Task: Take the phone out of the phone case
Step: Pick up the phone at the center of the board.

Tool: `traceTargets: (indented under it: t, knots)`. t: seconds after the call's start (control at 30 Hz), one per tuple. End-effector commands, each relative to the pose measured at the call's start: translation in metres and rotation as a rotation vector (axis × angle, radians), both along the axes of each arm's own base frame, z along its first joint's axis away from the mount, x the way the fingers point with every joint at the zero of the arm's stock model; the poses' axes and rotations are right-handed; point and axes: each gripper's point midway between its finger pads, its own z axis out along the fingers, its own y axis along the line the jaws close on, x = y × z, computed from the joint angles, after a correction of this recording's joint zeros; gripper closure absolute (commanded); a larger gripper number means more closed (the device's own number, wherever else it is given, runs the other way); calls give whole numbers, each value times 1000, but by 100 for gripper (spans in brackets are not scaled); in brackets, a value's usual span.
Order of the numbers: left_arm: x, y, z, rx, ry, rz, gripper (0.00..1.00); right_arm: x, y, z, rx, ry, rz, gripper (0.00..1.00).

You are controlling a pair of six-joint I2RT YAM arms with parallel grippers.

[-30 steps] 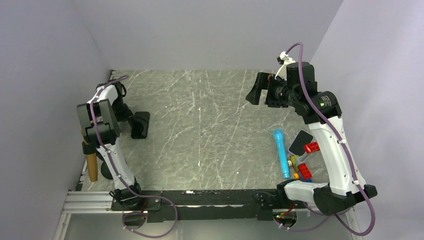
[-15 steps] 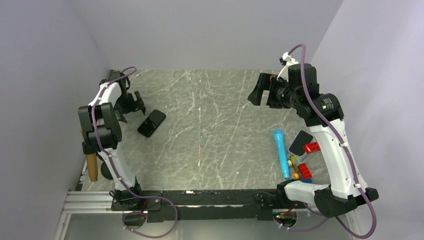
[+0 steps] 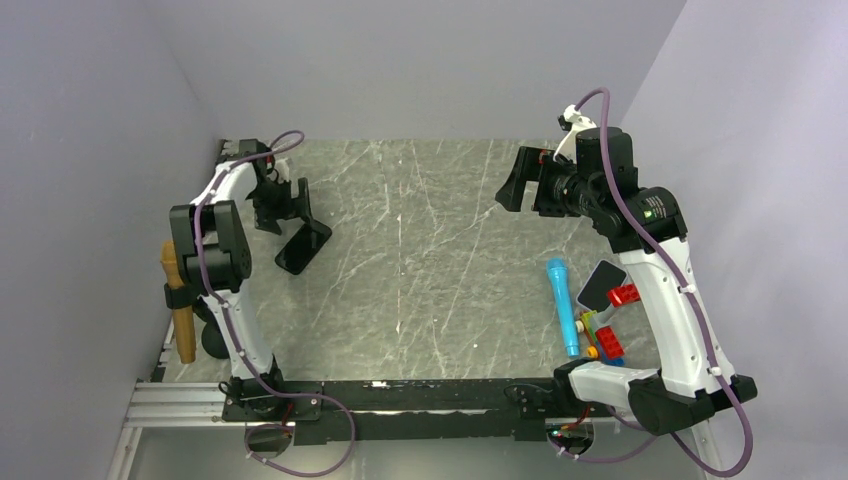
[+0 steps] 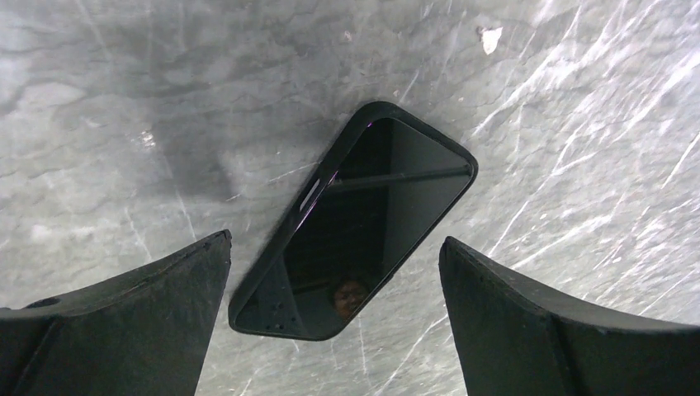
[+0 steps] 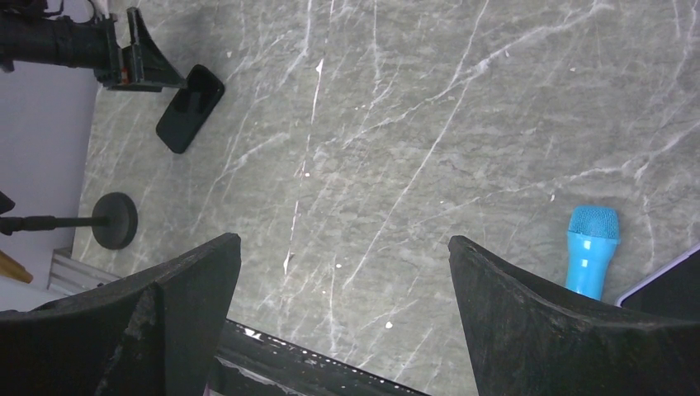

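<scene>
Above the phone (image 4: 355, 227), left hand (image 4: 334, 246) spread wide, empty.

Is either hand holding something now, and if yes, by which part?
Nothing is held. Both the left hand and right hand are open; the phone lies free on the table.
</scene>
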Motion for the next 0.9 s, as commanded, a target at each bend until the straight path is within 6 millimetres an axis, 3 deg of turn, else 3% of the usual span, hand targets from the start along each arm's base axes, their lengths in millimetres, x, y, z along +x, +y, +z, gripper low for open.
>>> traceTargets:
  t: [0.0, 0.23, 0.3, 0.33, 0.63, 0.7, 0.87]
  knots:
    - [-4, -20, -7, -47, 5, -123, 1, -1, 2, 7, 3, -29, 21, 0]
    - [-26, -38, -20, -44, 64, -93, 0, -2, 1, 9, 14, -41, 12, 0]
    - [-35, -41, -24, 21, 88, -104, 1, -3, 0, 8, 13, -41, 8, 0]
    - [-39, -33, -27, 82, 108, -82, 1, -4, -1, 9, 12, -45, 8, 0]
    - [-68, -54, -45, 241, 231, -67, 0, -14, -3, 10, 32, -59, 4, 0]
    - [-73, -48, -49, 295, 273, -39, 1, -17, -4, 9, 33, -57, 0, 0]
    - [-82, -51, -55, 308, 353, 20, 16, -19, -8, 8, 26, -58, -16, 0]
